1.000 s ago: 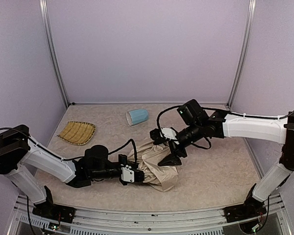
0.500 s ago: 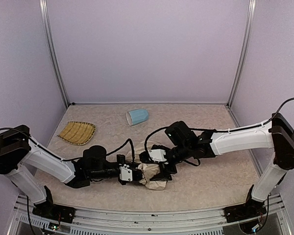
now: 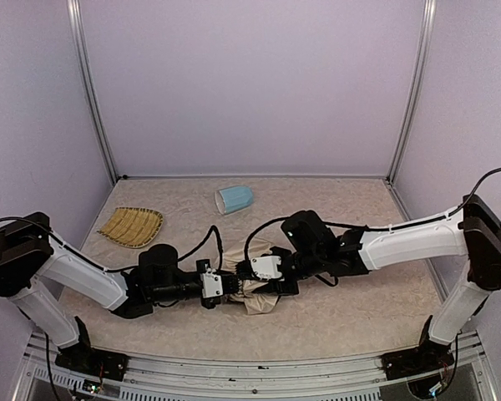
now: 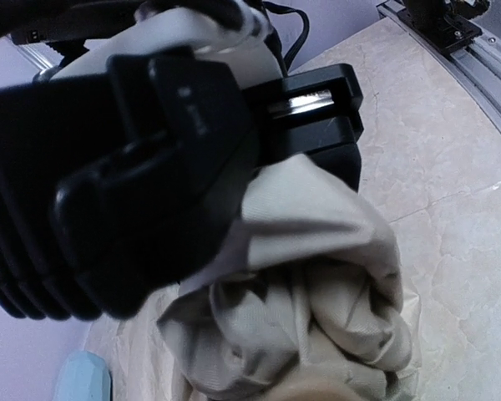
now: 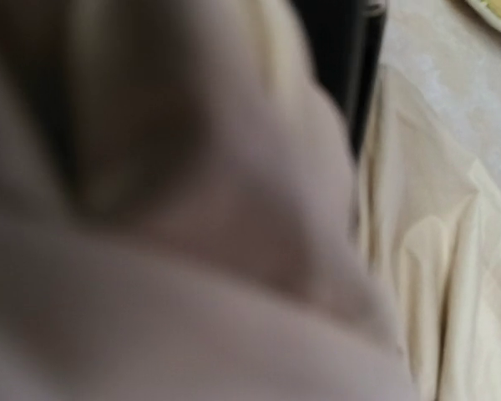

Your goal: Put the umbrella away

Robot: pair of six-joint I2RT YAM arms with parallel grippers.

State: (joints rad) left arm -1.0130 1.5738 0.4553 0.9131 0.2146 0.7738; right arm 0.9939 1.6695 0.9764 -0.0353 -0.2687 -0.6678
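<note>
The umbrella (image 3: 259,299) is a crumpled cream-beige bundle on the table near the front middle, squeezed between my two grippers. My left gripper (image 3: 224,286) meets its left end and is shut on it; its own fingers are hidden in the left wrist view. That view shows folds of the umbrella (image 4: 317,276) bulging out from between the black fingers of my right gripper (image 4: 284,180). From the right, my right gripper (image 3: 263,282) is closed on the bundle. Blurred fabric fills the right wrist view and hides the fingers, with cream umbrella cloth (image 5: 434,251) lying on the table beyond.
A light-blue mug (image 3: 234,199) lies on its side at the back middle; its edge shows in the left wrist view too (image 4: 79,380). A woven yellow tray (image 3: 131,225) sits at the back left. The marbled table (image 3: 376,309) is walled by lilac panels.
My right gripper came down and left onto the umbrella and closed on the fabric. The spread cloth is now gathered into a tighter bundle, shifted slightly left. My left gripper stayed shut.
</note>
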